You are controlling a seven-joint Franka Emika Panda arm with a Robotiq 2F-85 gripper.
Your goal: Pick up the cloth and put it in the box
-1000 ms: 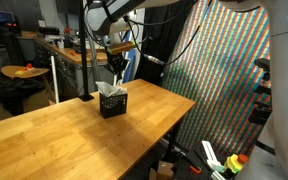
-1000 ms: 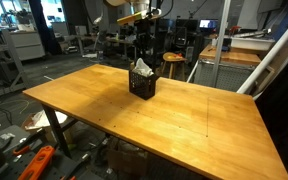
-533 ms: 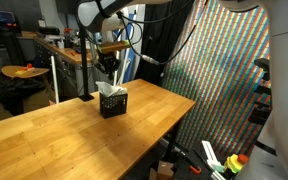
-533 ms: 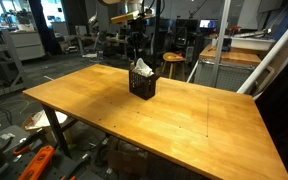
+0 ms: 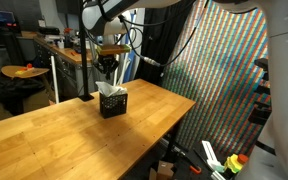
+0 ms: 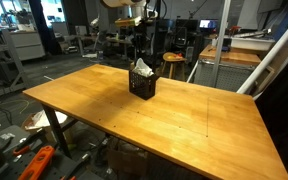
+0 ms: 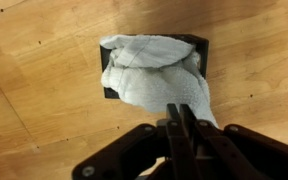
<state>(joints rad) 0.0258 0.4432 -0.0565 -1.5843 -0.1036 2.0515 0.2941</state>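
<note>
Both fingers of the end effector (image 7: pixel 181 118) are close together with a small gap between them. No fold of fabric is being pinched there. The nearest edge of the cloth (image 7: pixel 149 75) is running right up to the fingertips in the wrist view, but the fingertips are still above the cloth, not touching it.

Directly below the end effector, the cloth is sitting bunched inside the box (image 7: pixel 106 72), bulging above the rim and covering most of the opening. In both exterior views the end effector (image 5: pixel 108 72) (image 6: pixel 139 55) is hanging just over the white peak of the cloth (image 5: pixel 109 89) (image 6: pixel 141 69), which is poking up out of the box (image 5: pixel 112 104) (image 6: pixel 142 87).

Judging by its creases and slack folds, the cloth is looking light, thin and soft. It is probably going to crumple under a push and drape from any pinch rather than hold its shape. A raised fold near the top of the bundle is offering the easiest hold.

Farther out, the box is standing on the wooden tabletop (image 7: pixel 44 110) (image 5: pixel 54 130) (image 6: pixel 134 125), which is spreading away on every side.
</note>
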